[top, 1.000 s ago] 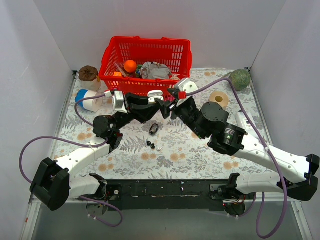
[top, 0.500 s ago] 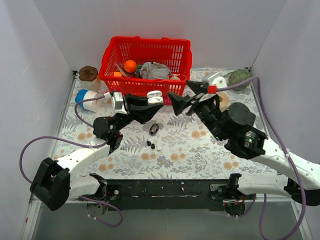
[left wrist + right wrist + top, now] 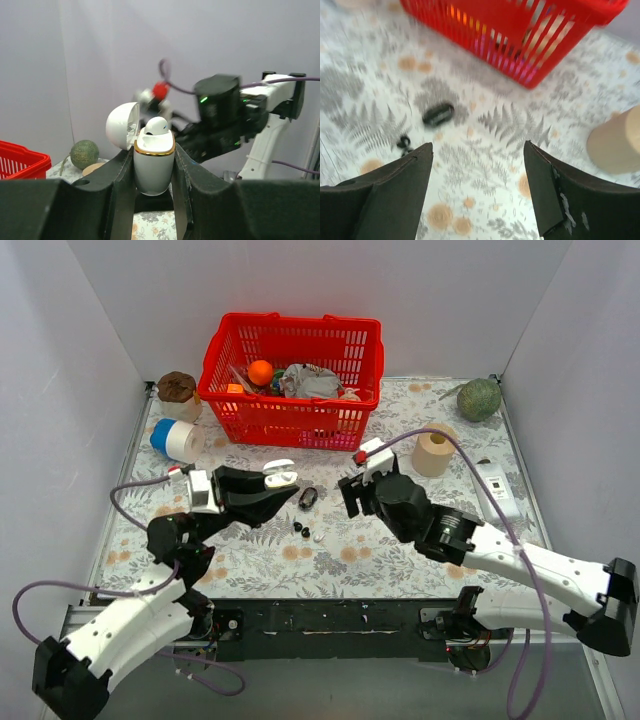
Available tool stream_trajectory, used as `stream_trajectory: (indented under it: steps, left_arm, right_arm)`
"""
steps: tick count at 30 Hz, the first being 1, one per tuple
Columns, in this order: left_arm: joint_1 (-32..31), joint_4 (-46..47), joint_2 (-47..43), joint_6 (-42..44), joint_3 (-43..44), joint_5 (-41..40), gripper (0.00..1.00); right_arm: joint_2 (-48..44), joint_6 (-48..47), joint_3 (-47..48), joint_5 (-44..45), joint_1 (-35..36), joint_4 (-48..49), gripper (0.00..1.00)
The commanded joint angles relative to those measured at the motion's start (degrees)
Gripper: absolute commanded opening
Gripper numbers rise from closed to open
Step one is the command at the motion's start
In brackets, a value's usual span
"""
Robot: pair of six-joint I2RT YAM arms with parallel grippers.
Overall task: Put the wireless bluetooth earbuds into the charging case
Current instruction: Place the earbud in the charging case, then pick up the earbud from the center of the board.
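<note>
My left gripper (image 3: 279,488) is shut on the white charging case (image 3: 279,474), held upright above the table. In the left wrist view the case (image 3: 154,167) has a gold rim and its lid (image 3: 122,125) is open. One white earbud (image 3: 156,125) sits in it. My left gripper (image 3: 154,186) clamps its lower body. Two black earbuds (image 3: 298,528) and one white earbud (image 3: 317,536) lie on the floral cloth. My right gripper (image 3: 346,491) is open and empty just right of them. The right wrist view (image 3: 477,192) shows the black earbuds (image 3: 403,142) at its left finger.
A black case (image 3: 308,497) lies just beyond the loose earbuds, also seen in the right wrist view (image 3: 438,114). A red basket (image 3: 292,422) of items stands at the back. A tape roll (image 3: 434,453), a green ball (image 3: 480,398) and a white remote (image 3: 497,491) are at the right, a blue-white roll (image 3: 178,440) at the left.
Both arms have drawn back toward the near edge. The left gripper carried the white case back and to the left. The right gripper swung out right, then came down beside the loose earbuds.
</note>
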Motion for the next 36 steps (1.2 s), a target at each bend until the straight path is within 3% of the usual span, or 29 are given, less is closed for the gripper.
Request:
stream_trajectory:
  steps: [1, 3, 7, 10, 17, 22, 36]
  left_arm:
    - [-0.21, -11.94, -10.77, 1.62, -3.22, 0.88, 0.0]
    - [-0.13, -16.95, -14.65, 1.53, -4.01, 0.09, 0.0]
    - [-0.21, -24.68, -23.87, 2.4, -5.68, -2.28, 0.0]
    - [-0.21, -27.32, -26.0, 2.67, -5.78, -2.64, 0.0]
    - [-0.21, -31.03, -28.38, 3.99, -4.89, -2.29, 0.0]
    - [-0.13, -31.38, -30.49, 3.73, -6.04, -3.08, 0.0]
    - [-0.13, -33.58, -32.25, 3.81, -6.48, -3.96, 0.0]
  right_arm:
    - [6.54, 7.13, -1.27, -18.88, -5.91, -8.14, 0.77]
    - [11.03, 6.96, -2.49, -25.06, -6.37, -8.52, 0.69]
    - [15.18, 6.69, -6.72, -32.64, -6.2, -1.08, 0.64]
    - [20.1, 4.77, -6.37, -35.11, -5.06, 0.0, 0.6]
    - [27.58, -3.22, -2.68, -35.2, -2.68, -1.4, 0.7]
    - [30.3, -6.66, -0.13, -33.62, -2.51, -1.5, 0.7]
    - [37.42, -10.27, 3.74, -35.73, -2.59, -0.35, 0.55]
